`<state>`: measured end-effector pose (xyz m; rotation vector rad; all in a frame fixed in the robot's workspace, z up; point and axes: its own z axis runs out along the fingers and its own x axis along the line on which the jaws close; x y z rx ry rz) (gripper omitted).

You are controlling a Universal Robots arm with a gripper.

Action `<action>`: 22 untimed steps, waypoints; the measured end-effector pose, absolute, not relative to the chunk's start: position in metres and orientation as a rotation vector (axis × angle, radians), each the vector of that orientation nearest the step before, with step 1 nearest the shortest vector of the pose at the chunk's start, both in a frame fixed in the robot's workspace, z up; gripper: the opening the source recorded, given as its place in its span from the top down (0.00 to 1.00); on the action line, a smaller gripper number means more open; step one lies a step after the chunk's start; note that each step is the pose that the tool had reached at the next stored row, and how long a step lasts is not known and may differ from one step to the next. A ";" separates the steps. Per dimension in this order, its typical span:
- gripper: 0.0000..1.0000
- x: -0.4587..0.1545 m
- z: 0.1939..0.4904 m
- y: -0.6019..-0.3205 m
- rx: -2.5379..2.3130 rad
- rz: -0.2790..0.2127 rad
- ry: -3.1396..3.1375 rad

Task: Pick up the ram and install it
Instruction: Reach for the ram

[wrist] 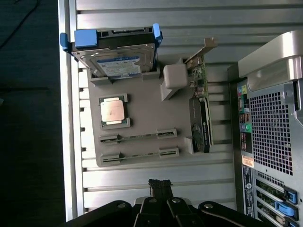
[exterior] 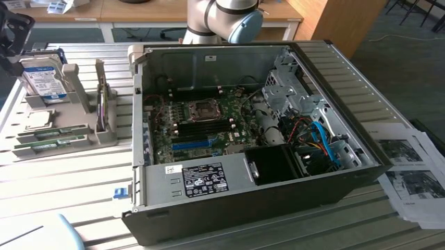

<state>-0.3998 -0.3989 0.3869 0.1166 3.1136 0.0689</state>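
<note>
Claw [wrist: 160, 186] is pressed together and empty, hanging above the tray [wrist: 142, 113] and apart from the ram [wrist: 139, 154], which sits in the tray slot nearest the claw, just beside its twin [wrist: 138, 137]. Coming down shut, the fingers would likely strike the thin board's edge instead of straddling it. With the twin so close, an off-line descent could nip the wrong stick or jam the ram askew

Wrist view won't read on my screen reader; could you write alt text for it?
The shut, empty gripper hovers near a grey holder with two ram sticks slotted side by side, a processor, a hard drive and an expansion card; a computer case stands beside it.
</note>
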 end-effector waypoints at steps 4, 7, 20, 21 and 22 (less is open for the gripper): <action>0.91 -0.400 0.383 -0.399 0.117 0.069 3.114; 0.91 -0.400 0.382 -0.399 0.117 0.069 3.114; 0.91 -0.400 0.379 -0.384 0.117 0.069 3.114; 0.91 -0.400 0.379 -0.382 0.117 0.069 3.114; 0.91 -0.400 0.378 -0.380 0.117 0.069 3.114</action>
